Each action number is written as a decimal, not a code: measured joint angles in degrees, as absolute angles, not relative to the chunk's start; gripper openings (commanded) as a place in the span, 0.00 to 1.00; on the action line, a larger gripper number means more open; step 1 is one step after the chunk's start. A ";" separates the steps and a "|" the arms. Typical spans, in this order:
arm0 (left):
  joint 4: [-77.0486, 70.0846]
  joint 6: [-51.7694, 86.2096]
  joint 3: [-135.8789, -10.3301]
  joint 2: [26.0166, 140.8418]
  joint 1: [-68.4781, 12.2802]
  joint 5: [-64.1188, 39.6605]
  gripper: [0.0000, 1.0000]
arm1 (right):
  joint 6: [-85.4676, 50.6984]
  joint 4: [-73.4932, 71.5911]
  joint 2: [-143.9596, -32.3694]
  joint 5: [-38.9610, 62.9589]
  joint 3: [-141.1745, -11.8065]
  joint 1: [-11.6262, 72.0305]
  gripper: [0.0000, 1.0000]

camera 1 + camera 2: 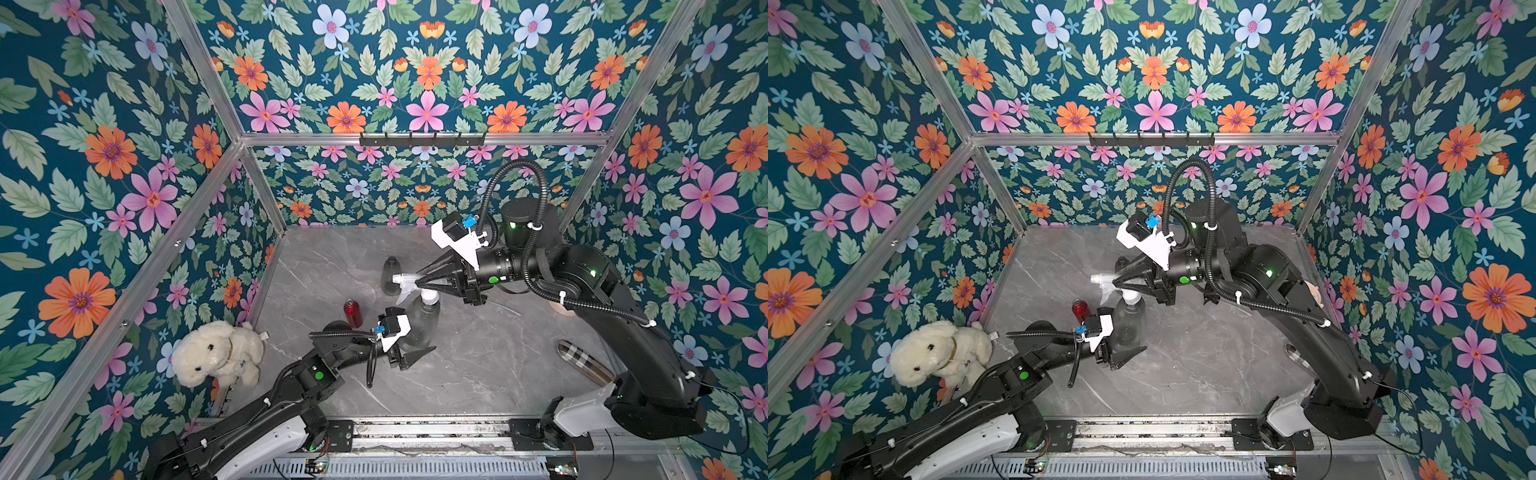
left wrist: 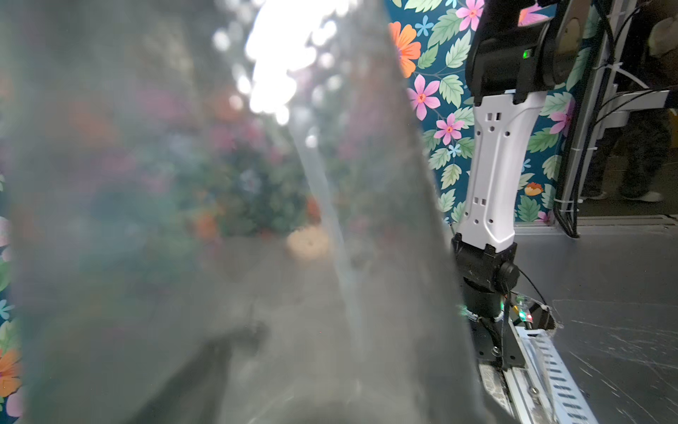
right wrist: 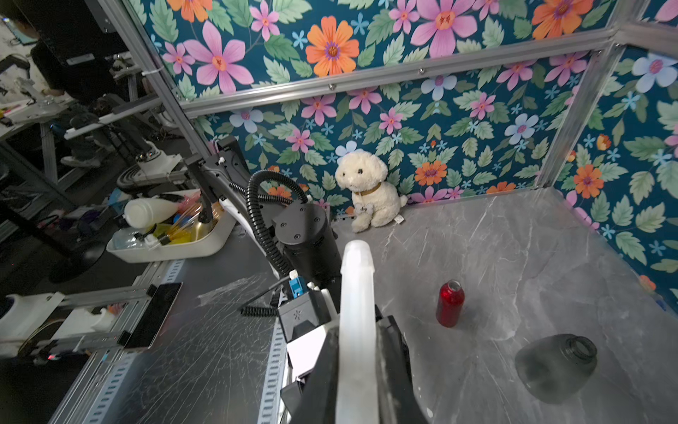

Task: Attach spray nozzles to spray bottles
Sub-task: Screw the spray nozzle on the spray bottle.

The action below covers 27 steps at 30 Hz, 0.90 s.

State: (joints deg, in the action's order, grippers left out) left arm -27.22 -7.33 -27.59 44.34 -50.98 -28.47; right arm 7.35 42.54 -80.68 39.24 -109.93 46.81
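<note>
A translucent grey cone-shaped spray bottle (image 1: 424,320) stands upright mid-table, and my left gripper (image 1: 419,340) is shut round its lower body. It fills the left wrist view as a grey blur (image 2: 183,220), hiding the jaws, with a thin dip tube (image 2: 330,220) inside. A whitish trigger spray nozzle (image 1: 402,283) sits on its neck. My right gripper (image 1: 419,282) is shut on that nozzle (image 3: 356,279). A second grey bottle (image 1: 390,276) stands just behind, open-necked. A small red bottle (image 1: 352,312) stands to the left, uncapped.
A cream plush dog (image 1: 218,353) sits in the near left corner against the wall. A plaid oval object (image 1: 582,361) lies near the right arm's base. Floral walls enclose the grey marble table (image 1: 478,374) on three sides.
</note>
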 measured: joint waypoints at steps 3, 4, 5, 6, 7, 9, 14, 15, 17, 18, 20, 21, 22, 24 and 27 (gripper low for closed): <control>-28.91 -7.05 -26.89 44.18 -50.98 -27.07 0.00 | 3.90 34.70 -77.38 37.47 -103.66 46.81 0.00; -29.65 -6.74 -26.50 44.03 -50.98 -26.52 0.00 | 2.74 32.62 -76.66 37.01 -102.08 46.81 0.00; -30.26 -6.48 -26.15 43.90 -50.98 -26.02 0.00 | 1.69 30.50 -76.01 36.82 -100.49 46.81 0.00; -30.94 -6.17 -25.80 43.75 -50.98 -25.39 0.00 | 0.62 27.77 -75.13 36.23 -98.41 46.83 0.00; -31.53 -5.96 -25.41 43.66 -50.98 -24.99 0.00 | -0.64 25.34 -74.32 35.70 -96.44 46.83 0.00; -32.71 -5.26 -24.84 43.72 -50.98 -24.23 0.00 | -2.76 20.91 -72.95 34.87 -93.12 46.83 0.00; -36.42 -3.62 -23.97 44.23 -50.96 -22.63 0.00 | -6.20 13.63 -72.18 33.28 -89.65 47.42 0.00; -36.91 -3.42 -23.73 44.18 -50.96 -22.41 0.00 | -6.44 12.97 -72.03 32.77 -89.25 47.68 0.00; -37.76 -3.05 -23.40 43.86 -50.98 -22.33 0.00 | -6.63 11.46 -71.61 31.90 -88.44 48.47 0.00; -38.11 -2.94 -23.40 43.75 -50.98 -22.28 0.00 | -6.87 10.90 -71.46 31.31 -88.20 48.77 0.00; -39.03 -2.76 -23.29 43.55 -50.98 -22.02 0.00 | -6.81 9.54 -70.96 30.00 -87.57 49.65 0.00; -39.40 -2.66 -23.20 43.53 -50.98 -21.96 0.00 | -6.63 9.13 -70.76 29.30 -87.37 50.04 0.00; -39.79 -2.46 -23.07 43.42 -50.98 -21.74 0.00 | -6.04 8.60 -70.59 28.51 -87.02 50.43 0.00; -40.25 -2.11 -22.83 43.16 -50.98 -21.43 0.00 | -5.78 7.84 -70.41 27.62 -86.54 50.92 0.00; -40.07 -1.89 -22.96 42.87 -50.98 -20.86 0.00 | -5.41 7.38 -70.43 25.69 -86.48 52.05 0.00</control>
